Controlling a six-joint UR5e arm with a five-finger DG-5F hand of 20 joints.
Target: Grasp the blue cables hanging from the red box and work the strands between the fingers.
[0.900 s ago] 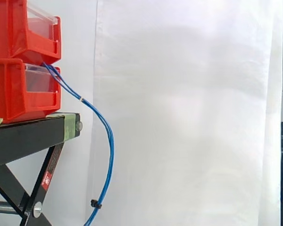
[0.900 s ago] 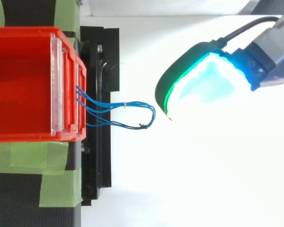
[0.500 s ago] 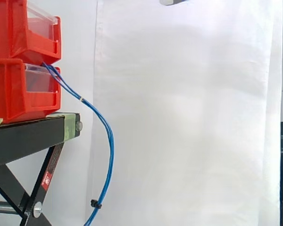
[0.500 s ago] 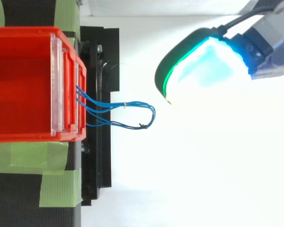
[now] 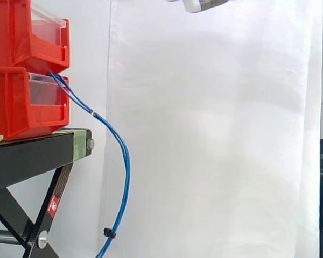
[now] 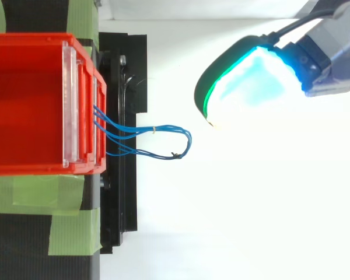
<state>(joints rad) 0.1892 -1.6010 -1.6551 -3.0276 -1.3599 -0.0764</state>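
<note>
- The blue cables (image 5: 127, 166) come out from between the two stacked red bins and hang in a long curve past the edge of the stand, touching nothing on the way down.
- A small white band (image 5: 92, 113) wraps the strands near the top, and a black tie (image 5: 109, 233) holds them together lower down.
- From above, the strands (image 6: 163, 126) fan out of the bin front and close into a loop out past the stand.
- The upper red bin (image 5: 11, 32) sits on the lower red bin (image 5: 16, 102); each has a clear front panel.
- Both rest on the black stand (image 5: 27, 156), which is patched with green tape (image 6: 76, 230).
- The white curtain (image 5: 215, 140) hangs behind it all.
- My hand (image 6: 251, 87) glows cyan with a green rim. It sits beyond the loop, apart from the cables and higher than the bins (image 5: 199, 4).
- I cannot tell how far my hand is open; the cables are not in it.
</note>
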